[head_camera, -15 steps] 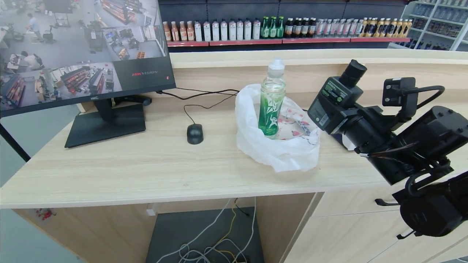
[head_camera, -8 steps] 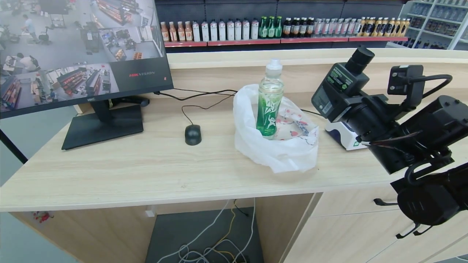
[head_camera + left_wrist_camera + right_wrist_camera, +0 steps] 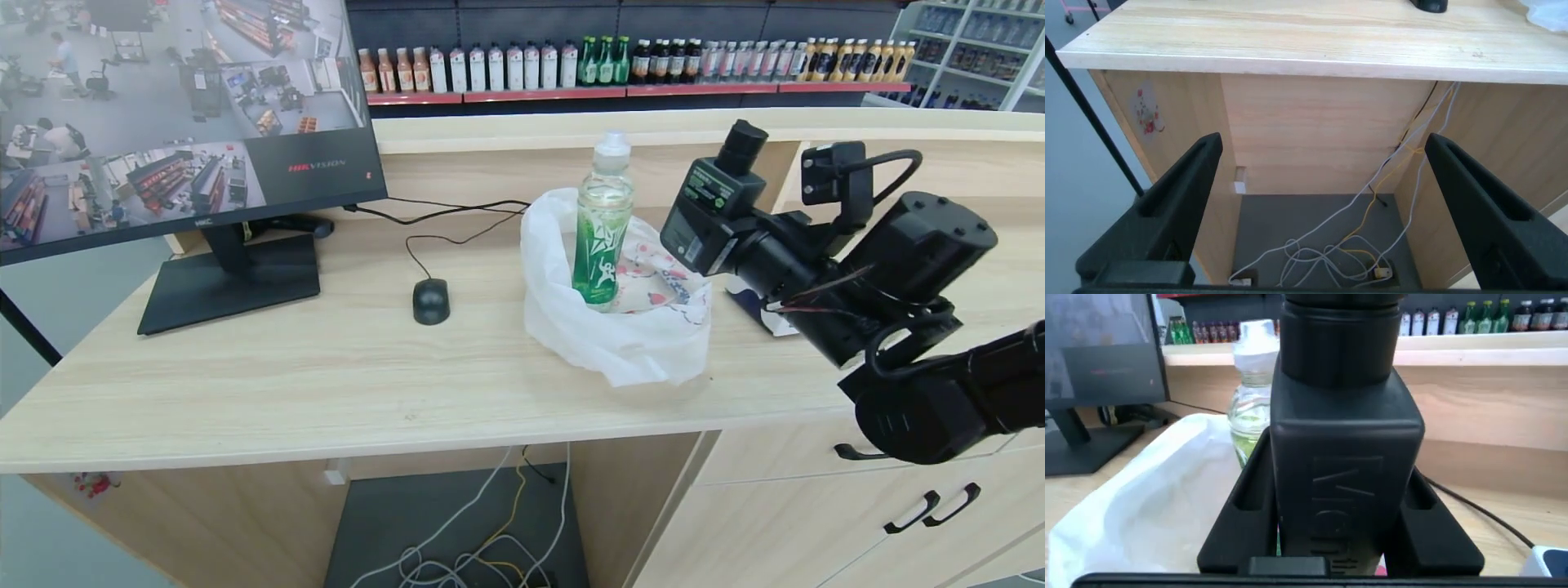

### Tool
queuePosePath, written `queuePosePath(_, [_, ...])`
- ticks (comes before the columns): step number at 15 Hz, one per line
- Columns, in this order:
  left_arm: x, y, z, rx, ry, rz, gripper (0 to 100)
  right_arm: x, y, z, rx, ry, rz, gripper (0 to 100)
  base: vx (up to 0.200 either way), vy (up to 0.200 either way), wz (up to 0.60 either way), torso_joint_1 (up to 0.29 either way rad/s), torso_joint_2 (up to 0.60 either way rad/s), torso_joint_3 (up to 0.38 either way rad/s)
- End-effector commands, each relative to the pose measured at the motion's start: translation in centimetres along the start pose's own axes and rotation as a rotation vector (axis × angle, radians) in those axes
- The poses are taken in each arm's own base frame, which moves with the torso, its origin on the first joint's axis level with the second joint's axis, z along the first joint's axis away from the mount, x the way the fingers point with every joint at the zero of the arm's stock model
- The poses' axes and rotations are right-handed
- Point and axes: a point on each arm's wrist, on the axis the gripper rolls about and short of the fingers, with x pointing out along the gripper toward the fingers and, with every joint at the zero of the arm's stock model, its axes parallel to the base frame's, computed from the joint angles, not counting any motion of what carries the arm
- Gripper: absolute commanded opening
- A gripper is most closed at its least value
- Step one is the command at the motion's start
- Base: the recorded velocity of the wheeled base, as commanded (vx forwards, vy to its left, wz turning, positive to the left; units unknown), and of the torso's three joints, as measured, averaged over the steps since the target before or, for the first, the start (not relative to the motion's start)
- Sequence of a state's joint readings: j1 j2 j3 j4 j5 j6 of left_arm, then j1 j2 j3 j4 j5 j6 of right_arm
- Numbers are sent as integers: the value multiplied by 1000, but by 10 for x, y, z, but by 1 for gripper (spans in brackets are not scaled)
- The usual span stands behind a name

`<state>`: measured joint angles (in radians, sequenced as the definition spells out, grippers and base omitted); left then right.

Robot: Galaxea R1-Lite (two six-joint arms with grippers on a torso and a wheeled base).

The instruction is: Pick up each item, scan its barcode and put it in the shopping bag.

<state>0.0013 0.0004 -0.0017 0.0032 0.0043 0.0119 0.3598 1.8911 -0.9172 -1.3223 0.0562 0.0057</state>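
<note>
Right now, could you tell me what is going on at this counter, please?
The robot's right tool is shut on a black square-sided bottle with a black cap, held in the air at the right edge of the white plastic shopping bag on the pale wooden counter. A clear bottle with a green label already stands upright in the bag. The left tool hangs open and holds nothing, low in front of the counter.

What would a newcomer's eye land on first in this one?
The right gripper grips a black square bottle in the air just right of the white shopping bag on the counter. A green bottle stands upright in that bag, and a monitor showing camera feeds stands at the counter's left end.
</note>
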Motion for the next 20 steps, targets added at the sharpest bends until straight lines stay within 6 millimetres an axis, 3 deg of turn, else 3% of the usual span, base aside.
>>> queuePosePath(1, [0, 0, 0, 0, 0, 1, 100, 8, 1, 7, -6, -27, 0, 0, 0, 0, 0, 0, 0, 0])
queuePosePath(2, [0, 0, 0, 0, 0, 1, 100, 24, -3, 11, -29, 47, -47, 0, 0, 0, 0, 0, 0, 0])
queuePosePath(5, [0, 0, 0, 0, 0, 2, 100, 39, -3, -1, -42, 66, -61, 0, 0, 0, 0, 0, 0, 0])
queuePosePath(9, [0, 0, 0, 0, 0, 1, 100, 44, -13, -30, -58, 128, -87, 0, 0, 0, 0, 0, 0, 0])
queuePosePath(16, [0, 0, 0, 0, 0, 2, 100, 57, -34, -63, -61, 150, -129, 0, 0, 0, 0, 0, 0, 0])
queuePosePath(20, [0, 0, 0, 0, 0, 1, 100, 59, -34, -86, -59, 158, -121, 0, 0, 0, 0, 0, 0, 0])
